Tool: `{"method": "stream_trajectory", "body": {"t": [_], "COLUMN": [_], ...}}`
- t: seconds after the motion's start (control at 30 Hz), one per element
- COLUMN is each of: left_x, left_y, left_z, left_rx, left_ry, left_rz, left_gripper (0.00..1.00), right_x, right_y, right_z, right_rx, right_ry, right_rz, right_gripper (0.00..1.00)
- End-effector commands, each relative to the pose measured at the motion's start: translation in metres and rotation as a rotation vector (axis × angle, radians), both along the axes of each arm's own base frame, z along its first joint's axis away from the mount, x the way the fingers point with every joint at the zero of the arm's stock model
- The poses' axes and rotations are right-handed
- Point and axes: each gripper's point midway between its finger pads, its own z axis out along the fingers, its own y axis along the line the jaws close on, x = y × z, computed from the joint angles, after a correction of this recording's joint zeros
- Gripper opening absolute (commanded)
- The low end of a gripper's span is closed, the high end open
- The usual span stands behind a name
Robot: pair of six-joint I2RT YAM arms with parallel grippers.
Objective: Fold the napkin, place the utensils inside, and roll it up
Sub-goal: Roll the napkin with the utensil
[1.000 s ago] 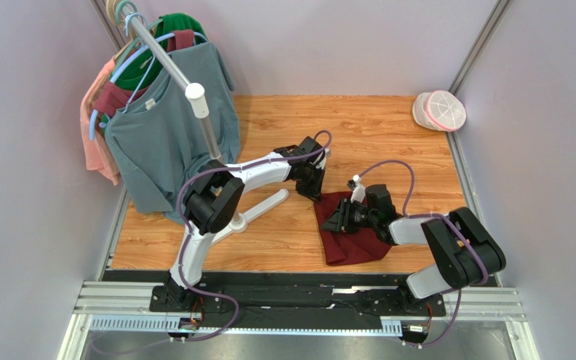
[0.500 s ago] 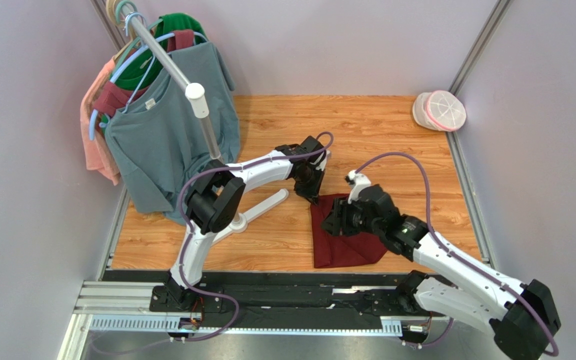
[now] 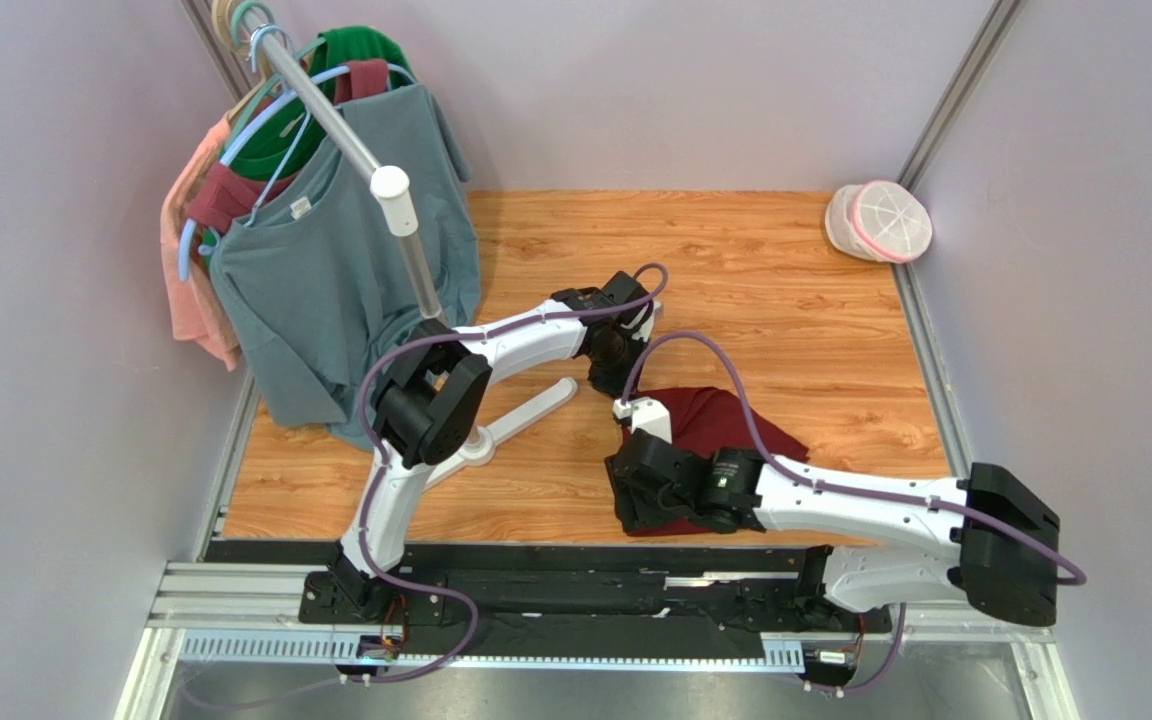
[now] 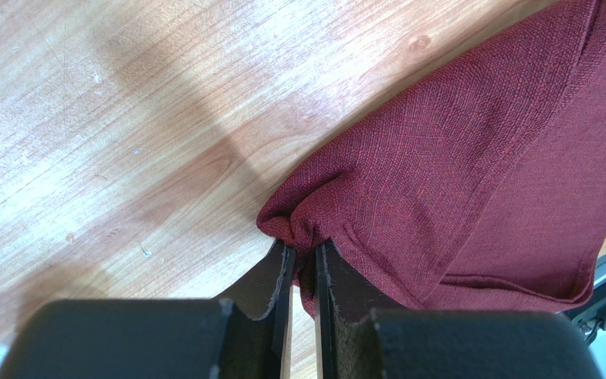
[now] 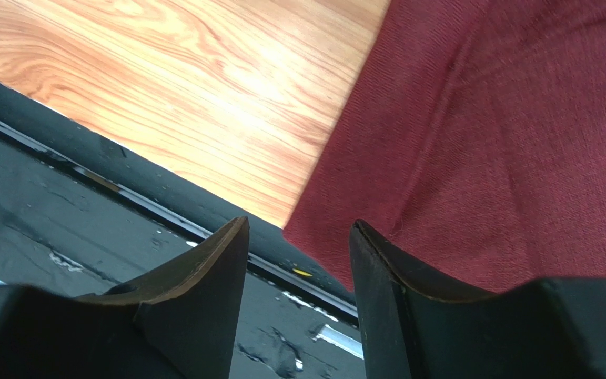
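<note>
One light wood-grain tabletop (image 3: 778, 270) carries the whole setup. Dark red square cloth napkin (image 3: 725, 420) lies rumpled right of centre, its near edge close to the black front rail (image 5: 85, 158). Left gripper (image 4: 302, 249) is at the napkin's far-left corner, fingers pressed almost together and pinching a bunched bit of fabric. Right gripper (image 5: 298, 229) hangs over the near-left corner with jaws spread. The cloth's corner shows between the fingertips, but neither pad is closed on it.

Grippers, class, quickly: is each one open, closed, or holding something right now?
Left gripper: closed on a bunched corner of the napkin.
Right gripper: open, gripping nothing, above the napkin's edge.
</note>
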Motion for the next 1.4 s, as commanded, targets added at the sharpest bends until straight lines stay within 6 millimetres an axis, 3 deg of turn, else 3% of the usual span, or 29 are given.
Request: {"method": "stream_trajectory", "body": {"t": [0.0,0.3,0.57,0.9,1.0,1.07,1.1,1.17,1.2,1.3,1.37], "left_x": [-0.002,-0.003,-0.003,-0.004,-0.003,-0.001,-0.001,0.002,0.004,0.008,0.011], "left_y": [0.007,0.009,0.009,0.010,0.011,0.011,0.011,0.009,0.008,0.002,-0.001], "left_z": [-0.006,-0.006,-0.004,-0.002,0.001,0.007,0.010,0.021,0.025,0.042,0.055], "left_rx": [0.045,0.052,0.050,0.053,0.052,0.046,0.043,0.026,0.018,-0.025,-0.056], "left_ry": [0.012,0.012,0.012,0.007,0.000,-0.015,-0.021,-0.044,-0.053,-0.082,-0.105], "left_rz": [-0.019,-0.022,-0.022,-0.023,-0.022,-0.016,-0.013,-0.006,-0.005,0.004,0.014], "left_gripper": [0.06,0.06,0.06,0.06,0.08,0.09,0.14,0.21,0.30,0.55,0.62], "right_x": [0.014,0.011,0.015,0.016,0.016,0.014,0.014,0.012,0.011,0.009,0.003], "right_y": [0.017,0.003,0.009,-0.012,-0.020,-0.017,-0.028,-0.021,-0.031,-0.022,-0.020], "right_z": [0.016,-0.011,-0.035,-0.073,-0.084,-0.084,-0.091,-0.088,-0.095,-0.088,-0.090], "right_rx": [0.005,-0.090,-0.114,-0.167,-0.138,-0.063,-0.056,0.038,0.042,0.163,0.218], "right_ry": [-0.070,-0.026,-0.008,0.070,0.119,0.158,0.180,0.209,0.230,0.260,0.292], "right_rz": [-0.049,-0.109,-0.125,-0.177,-0.191,-0.186,-0.209,-0.172,-0.193,-0.150,-0.118], "right_gripper": [0.53,0.52,0.52,0.55,0.51,0.36,0.32,0.25,0.23,0.14,0.10]}}
